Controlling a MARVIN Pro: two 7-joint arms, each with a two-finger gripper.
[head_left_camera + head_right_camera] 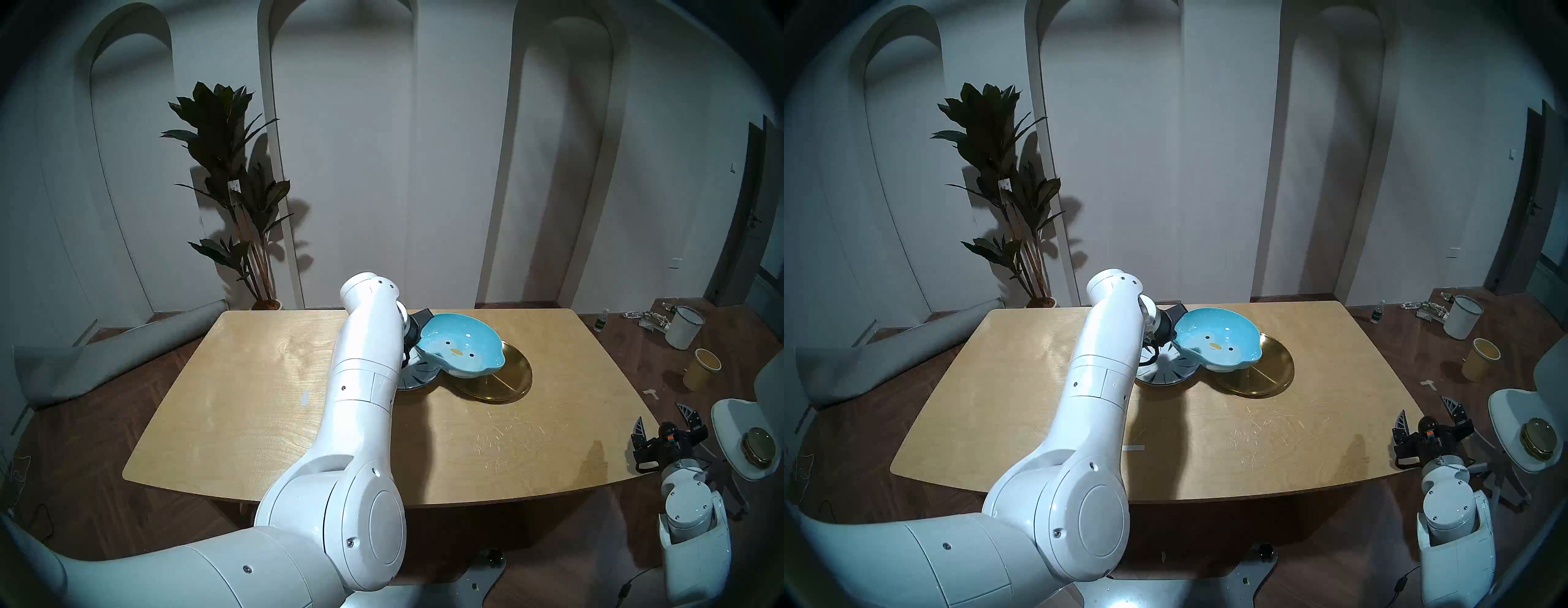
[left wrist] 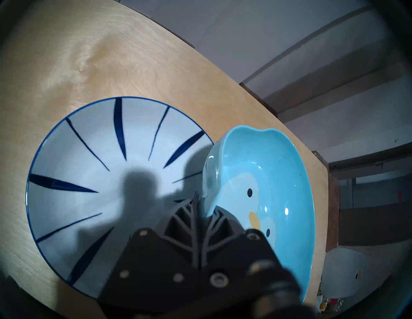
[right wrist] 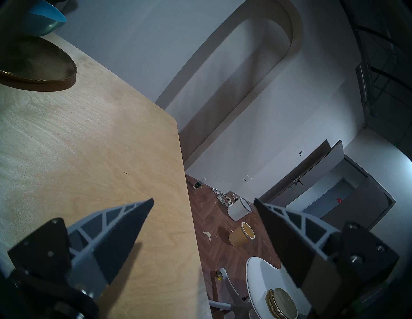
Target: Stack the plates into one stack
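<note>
Striped plate (image 1: 418, 375) left of metal plate (image 1: 498, 378)

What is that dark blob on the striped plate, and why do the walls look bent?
Left wrist view: the blob on the striped plate is the shadow of the left gripper, which holds the penguin plate. Head views: the fisheye lens bends the walls and darkens the rim.

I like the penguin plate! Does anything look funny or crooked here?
Yes. The penguin plate is tilted in the air, pinched at its rim by the left gripper, partly over the gold plate and the striped plate.
</note>
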